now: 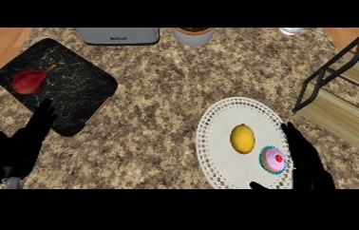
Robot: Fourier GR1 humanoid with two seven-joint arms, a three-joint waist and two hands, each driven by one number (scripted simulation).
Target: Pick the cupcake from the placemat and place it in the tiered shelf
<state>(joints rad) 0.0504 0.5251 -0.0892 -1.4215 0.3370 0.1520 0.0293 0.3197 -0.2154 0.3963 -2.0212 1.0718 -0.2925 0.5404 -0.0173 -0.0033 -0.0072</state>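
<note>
Where placemat [224, 129] lies, cupcake [273, 160] beside right robot hand [306, 158]

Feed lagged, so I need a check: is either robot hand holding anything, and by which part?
Nothing is held. The right robot hand is open beside the cupcake on the placemat; the left robot hand rests open.
</note>
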